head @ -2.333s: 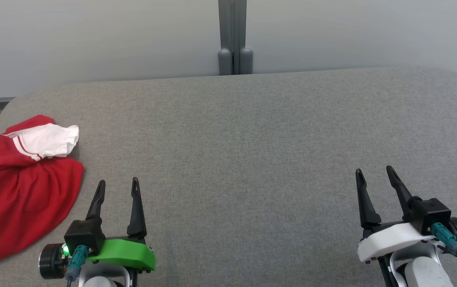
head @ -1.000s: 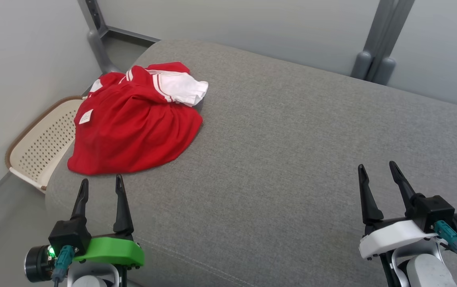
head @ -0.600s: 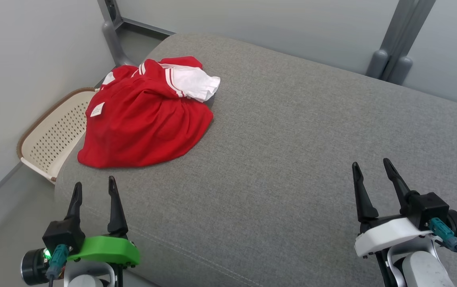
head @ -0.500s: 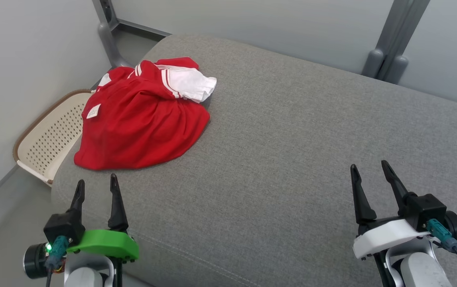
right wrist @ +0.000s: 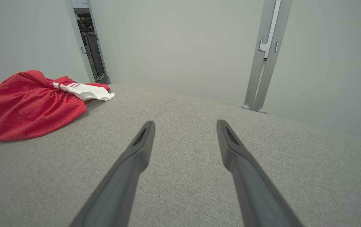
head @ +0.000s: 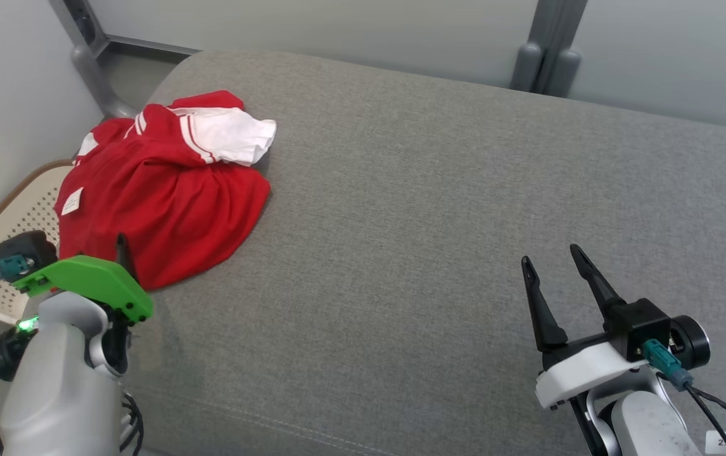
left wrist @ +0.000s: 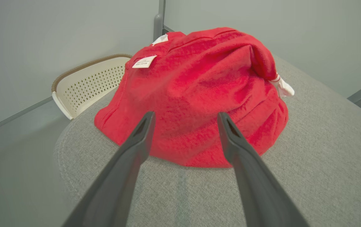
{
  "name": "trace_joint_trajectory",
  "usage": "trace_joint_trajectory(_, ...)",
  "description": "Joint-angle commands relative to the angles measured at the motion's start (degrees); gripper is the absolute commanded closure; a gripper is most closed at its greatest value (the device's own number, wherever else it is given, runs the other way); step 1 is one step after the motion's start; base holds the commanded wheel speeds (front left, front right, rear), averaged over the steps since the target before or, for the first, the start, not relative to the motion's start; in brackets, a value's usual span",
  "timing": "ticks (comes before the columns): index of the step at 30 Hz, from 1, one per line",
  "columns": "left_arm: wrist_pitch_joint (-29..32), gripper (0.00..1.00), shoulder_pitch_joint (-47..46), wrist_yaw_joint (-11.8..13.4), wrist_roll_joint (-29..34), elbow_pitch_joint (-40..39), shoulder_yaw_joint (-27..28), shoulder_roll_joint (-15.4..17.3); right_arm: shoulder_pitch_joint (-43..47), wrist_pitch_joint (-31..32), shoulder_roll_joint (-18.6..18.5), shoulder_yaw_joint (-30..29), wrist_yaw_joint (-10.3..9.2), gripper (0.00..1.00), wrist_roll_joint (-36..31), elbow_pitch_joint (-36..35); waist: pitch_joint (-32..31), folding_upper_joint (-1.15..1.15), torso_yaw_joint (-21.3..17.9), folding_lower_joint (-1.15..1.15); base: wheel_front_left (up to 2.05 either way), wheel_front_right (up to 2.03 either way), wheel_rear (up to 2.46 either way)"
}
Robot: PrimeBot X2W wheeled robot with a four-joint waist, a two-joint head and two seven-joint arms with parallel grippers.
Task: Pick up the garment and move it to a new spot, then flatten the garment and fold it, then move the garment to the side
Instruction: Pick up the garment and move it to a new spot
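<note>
— What is taking up most of the view?
— A grey padded bench [head: 439, 209] is stretching right across it. The red garment [head: 160, 202] is lying crumpled at the bench's left end, with a white sleeve [head: 230, 134] sticking out on its far side.
— Anything beside it?
— A cream perforated basket [left wrist: 86, 83] is sitting just off that end, lower than the bench.
— And the hands?
— The left hand [left wrist: 186, 116] is hovering at the garment's near hem, fingers spread wide and pointing into the red cloth. The right hand [head: 550, 254] is hanging over bare bench, well apart from the garment, fingers spread too.
— Anything smaller?
— A white label [left wrist: 144, 61] is showing on the garment's basket side.
</note>
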Motion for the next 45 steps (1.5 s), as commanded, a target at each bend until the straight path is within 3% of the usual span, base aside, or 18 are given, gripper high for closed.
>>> trace_joint_trajectory(1, 0.68, 0.00, -2.23, -0.14, -0.74, 1.55, 0.83, 1.11, -0.89, 0.38, -0.24, 0.35, -0.02, 0.00, -0.78, -0.67, 2.84, 0.00, -4.25, 0.00, 0.00, 0.00, 0.00)
trace_joint_trajectory(9, 4.02, 0.00, -7.37, -0.57, -4.04, 8.59, 4.03, 5.98, -1.96, 1.93, -0.25, 1.79, -0.03, 0.00, -2.56, -3.13, 6.92, 0.00, -10.69, 0.00, 0.00, 0.00, 0.00)
trace_joint_trajectory(15, 5.99, 0.00, -7.57, 1.87, -3.70, 11.72, 4.36, 9.52, -2.12, 2.46, -0.24, 2.13, -0.03, 0.00, -2.62, -4.48, 8.54, 0.00, -14.01, 0.00, 0.00, 0.00, 0.00)
trace_joint_trajectory(16, 6.18, 0.05, -7.29, 2.19, -3.48, 11.84, 4.20, 9.85, -2.00, 2.39, -0.24, 2.00, -0.03, 0.00, -2.37, -4.52, 8.52, 0.00, -14.26, 0.00, 0.00, 0.00, 0.00)
trace_joint_trajectory(17, 6.27, 0.99, -7.07, 2.43, -3.39, 11.69, 4.12, 10.18, -1.80, 2.28, -0.24, 1.85, -0.03, 0.00, -2.17, -4.61, 8.58, 0.00, -14.43, 0.00, 0.00, 0.00, 0.00)
trace_joint_trajectory(28, 10.84, 1.00, -10.47, 0.05, -1.06, 4.89, 0.95, 15.39, -2.07, 0.86, -0.25, 1.47, -0.03, 0.00, 1.22, -3.30, 6.89, 0.00, -12.82, 0.00, 0.00, 0.00, 0.00)
trace_joint_trajectory(37, 15.95, 1.00, -16.89, -2.62, 1.53, -11.64, -3.65, 18.00, -2.54, -0.51, -0.24, 1.88, -0.03, 0.00, 5.69, 0.29, 2.08, 0.00, -13.90, 0.00, 0.00, 0.00, 0.00)
trace_joint_trajectory(45, 21.70, 1.00, -22.57, -3.16, 2.08, -26.05, -8.41, 15.14, -1.62, -0.63, -0.22, 1.71, -0.03, 0.00, 8.65, -0.15, -0.63, 0.00, -19.77, 0.00, 0.00, 0.00, 0.00)
